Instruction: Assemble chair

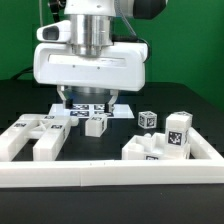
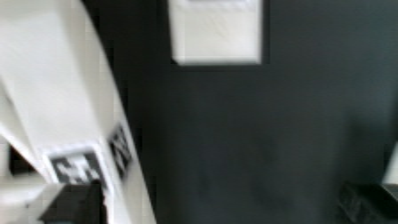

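Hovering over the desk (image 1: 118, 138), the jaws stand released, spread wide; chair pieces (image 1: 33, 137) lie at the exterior view's left, a tagged cube (image 1: 148, 118) at its right.

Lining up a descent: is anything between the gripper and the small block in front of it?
Nothing visible. The open gripper hangs over bare black table, near the small block in the exterior view. The other parts lie off to either side.
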### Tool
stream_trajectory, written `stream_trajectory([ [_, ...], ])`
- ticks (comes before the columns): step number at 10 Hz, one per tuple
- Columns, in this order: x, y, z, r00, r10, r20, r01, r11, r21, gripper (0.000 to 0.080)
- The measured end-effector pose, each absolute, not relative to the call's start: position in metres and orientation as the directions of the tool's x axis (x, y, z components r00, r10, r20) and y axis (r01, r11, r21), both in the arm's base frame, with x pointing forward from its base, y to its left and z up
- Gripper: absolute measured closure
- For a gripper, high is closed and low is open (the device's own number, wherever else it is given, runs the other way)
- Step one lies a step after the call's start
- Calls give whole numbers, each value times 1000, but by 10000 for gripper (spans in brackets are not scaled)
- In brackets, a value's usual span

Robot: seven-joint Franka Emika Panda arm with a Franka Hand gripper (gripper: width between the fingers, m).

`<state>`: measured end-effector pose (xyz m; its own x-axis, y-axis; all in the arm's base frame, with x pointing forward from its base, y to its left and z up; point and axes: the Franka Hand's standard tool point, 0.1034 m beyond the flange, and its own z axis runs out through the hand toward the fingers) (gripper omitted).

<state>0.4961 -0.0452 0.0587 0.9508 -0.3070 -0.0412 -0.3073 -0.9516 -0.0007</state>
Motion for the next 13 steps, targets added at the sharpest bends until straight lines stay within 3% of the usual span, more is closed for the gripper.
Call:
stream_trajectory([
  [8, 490, -49, 58, 762, -291, -578, -345, -938, 16, 150],
  [11, 489, -53, 53, 708, -282, -648, -348, -937, 28, 150],
  [13, 490, -40, 52, 734, -212, -645, -293, -956, -20, 150],
])
